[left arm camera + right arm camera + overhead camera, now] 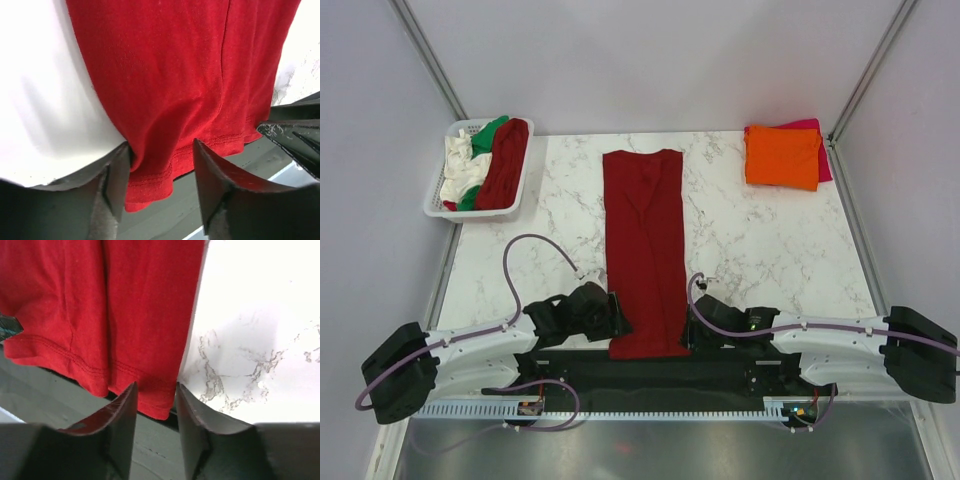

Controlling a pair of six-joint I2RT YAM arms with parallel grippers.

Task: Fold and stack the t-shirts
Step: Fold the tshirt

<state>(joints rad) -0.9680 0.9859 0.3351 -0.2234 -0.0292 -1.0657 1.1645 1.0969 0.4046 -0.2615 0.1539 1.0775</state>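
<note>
A dark red t-shirt (pixel 645 250), folded lengthwise into a long strip, lies down the middle of the marble table (pixel 770 240), its hem at the near edge. My left gripper (pixel 620 322) is open at the hem's left corner. In the left wrist view the hem (pixel 165 170) hangs between the spread fingers (pixel 117 180). My right gripper (pixel 688 330) is open at the hem's right corner. In the right wrist view the corner (pixel 152 395) sits between the fingers (pixel 125 415). A folded orange t-shirt (pixel 782 155) lies on a magenta-pink one (pixel 825 160) at the back right.
A white lattice basket (pixel 470 214) at the back left holds a white t-shirt (pixel 460 165), a green one (pixel 488 130) and a second dark red one (pixel 505 165). Grey walls close in the back and sides. The hem overhangs the table's near edge.
</note>
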